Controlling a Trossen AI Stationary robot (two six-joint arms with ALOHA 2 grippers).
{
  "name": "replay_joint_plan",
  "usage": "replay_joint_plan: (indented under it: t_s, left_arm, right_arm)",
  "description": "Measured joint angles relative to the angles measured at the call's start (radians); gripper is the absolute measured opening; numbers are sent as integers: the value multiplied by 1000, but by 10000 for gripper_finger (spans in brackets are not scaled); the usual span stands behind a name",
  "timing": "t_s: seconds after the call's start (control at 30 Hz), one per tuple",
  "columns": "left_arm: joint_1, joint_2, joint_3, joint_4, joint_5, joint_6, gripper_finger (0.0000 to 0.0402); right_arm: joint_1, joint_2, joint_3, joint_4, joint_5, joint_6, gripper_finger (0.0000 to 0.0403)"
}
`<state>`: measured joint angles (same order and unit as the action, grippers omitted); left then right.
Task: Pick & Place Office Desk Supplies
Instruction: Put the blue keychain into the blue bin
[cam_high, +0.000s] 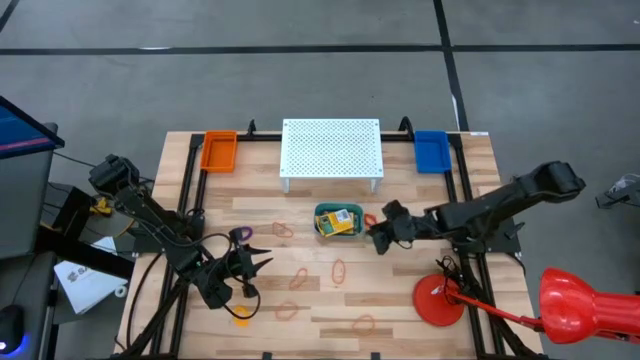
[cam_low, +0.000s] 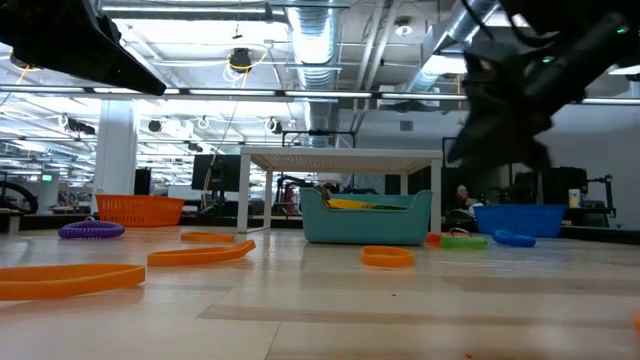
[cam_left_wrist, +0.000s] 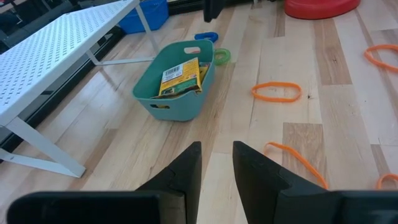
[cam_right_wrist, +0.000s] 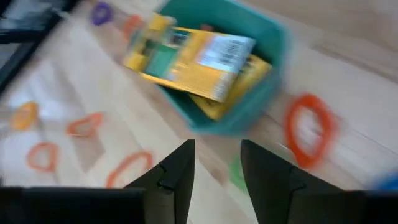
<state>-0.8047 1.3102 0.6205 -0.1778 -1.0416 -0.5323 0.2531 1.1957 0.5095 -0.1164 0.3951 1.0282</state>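
Note:
Two yellow-and-green crayon boxes lie inside a teal bin in front of the white stand. Rubber bands lie flat and scattered on the wooden table: orange ones, a purple one, and an orange and a green one beside the bin. My right gripper hovers open just right of the bin, tilted down, with nothing between its fingers. My left gripper stays open to the bin's near left, above the table, pointing at the bin.
The white perforated stand is at the far middle, with an orange tray to its left and a blue tray to its right. A red round disc lies at the near right. Black rails run along the table's sides.

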Motion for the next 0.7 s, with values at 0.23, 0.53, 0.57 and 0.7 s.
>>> replay_joint_plan:
  t_s: [0.23, 0.53, 0.57, 0.7]
  left_arm:
    - [3, 0, 0, -2, -8, 1, 85]
    - [15, 0, 0, 1, -8, 1, 85]
    - [15, 0, 0, 1, -8, 1, 85]
    - [15, 0, 0, 3, -8, 1, 85]
  right_arm:
    - [82, -102, 0, -366, 87, 209, 127]
    - [16, -96, 0, -544, 107, 234, 127]
    - [2, -87, 0, -545, 106, 217, 127]
    - [-52, -29, 0, -516, 90, 137, 129]
